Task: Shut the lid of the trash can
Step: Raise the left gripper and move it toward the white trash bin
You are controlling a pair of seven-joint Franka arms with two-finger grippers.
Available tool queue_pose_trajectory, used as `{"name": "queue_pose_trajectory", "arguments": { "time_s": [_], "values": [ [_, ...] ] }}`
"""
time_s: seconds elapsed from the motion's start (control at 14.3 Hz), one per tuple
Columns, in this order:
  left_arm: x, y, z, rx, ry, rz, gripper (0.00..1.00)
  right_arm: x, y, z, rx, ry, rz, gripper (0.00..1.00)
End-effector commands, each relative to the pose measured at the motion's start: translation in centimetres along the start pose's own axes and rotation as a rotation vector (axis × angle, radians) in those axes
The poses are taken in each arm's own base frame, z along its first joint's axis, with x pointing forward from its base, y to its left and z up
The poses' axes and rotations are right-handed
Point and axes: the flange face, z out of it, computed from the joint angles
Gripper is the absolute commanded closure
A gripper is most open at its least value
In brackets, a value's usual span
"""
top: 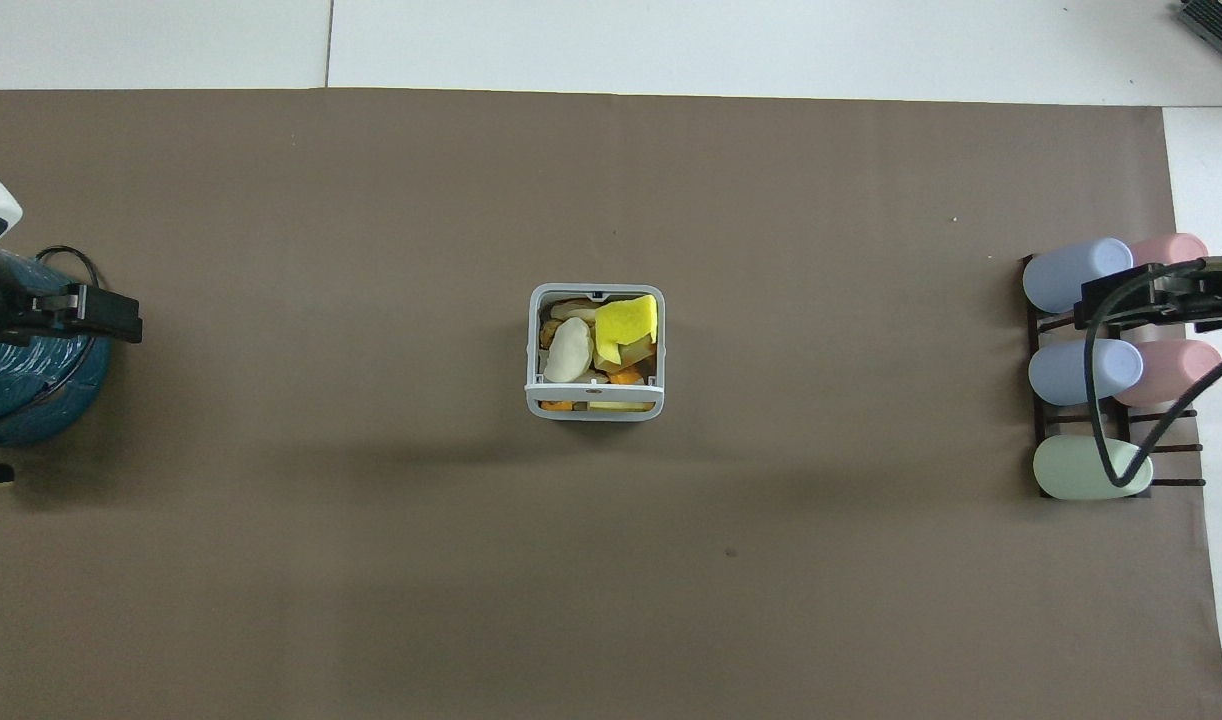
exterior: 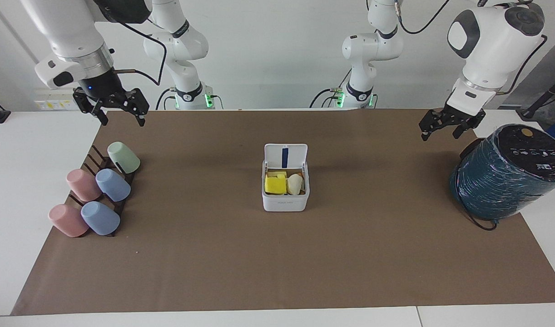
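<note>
The trash can (exterior: 285,202) is a small white square box in the middle of the brown mat, also in the overhead view (top: 594,408). Its lid (exterior: 285,156) stands upright on the side nearer the robots, with the dark blue strip on its underside showing. In the overhead view the lid (top: 594,387) shows edge-on. Yellow, white and orange scraps fill the can. My left gripper (exterior: 440,135) hangs open and empty in the air over the teal cylinder (top: 121,315). My right gripper (exterior: 123,121) hangs open and empty over the cup rack (top: 1101,305). Both are well apart from the can.
A large teal-wrapped, black-topped cylinder (exterior: 504,175) with a black cable stands at the left arm's end of the mat. A dark rack (exterior: 93,159) with several pink, blue and green cups lies at the right arm's end. Brown mat (exterior: 277,263) surrounds the can.
</note>
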Motion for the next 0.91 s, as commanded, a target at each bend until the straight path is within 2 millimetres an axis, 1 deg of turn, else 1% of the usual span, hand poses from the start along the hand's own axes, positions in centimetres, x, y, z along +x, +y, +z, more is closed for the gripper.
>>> {"name": "queue_pose_trajectory", "arguments": {
  "time_s": [0.0,0.21,0.35,0.42,0.49,0.63,0.7,0.84],
  "values": [
    [-0.8,0.0,-0.2,0.014,0.024,0.007,0.0,-0.6,-0.3,-0.1,0.019,-0.011,-0.003,0.0],
    [-0.7,0.1,-0.5,0.014,0.029,0.0,0.0,-0.6,-1.5,-0.2,0.018,-0.008,0.021,0.0],
    [-0.7,0.8,-0.5,0.014,0.027,0.013,0.0,-0.6,-1.5,-0.2,0.018,-0.008,0.021,0.0],
    [-0.7,1.5,-0.4,0.013,0.027,0.025,0.0,-0.6,-1.6,-0.2,0.018,-0.008,0.019,0.0],
    [-0.8,3.0,-0.4,0.012,0.028,0.048,0.0,-0.6,-1.6,-0.2,0.018,-0.008,0.019,0.0],
    [-0.8,4.5,-0.4,0.011,0.035,0.053,0.0,-0.6,-1.6,-0.2,0.018,-0.008,0.019,0.0],
    [-0.9,6.1,-0.3,0.009,0.044,0.077,0.0,-0.6,-1.6,-0.2,0.018,-0.008,0.017,0.0],
    [-1.3,8.3,0.2,0.005,0.075,0.116,0.0,-0.6,-1.6,-0.2,0.018,-0.008,0.017,0.0]
  ]
}}
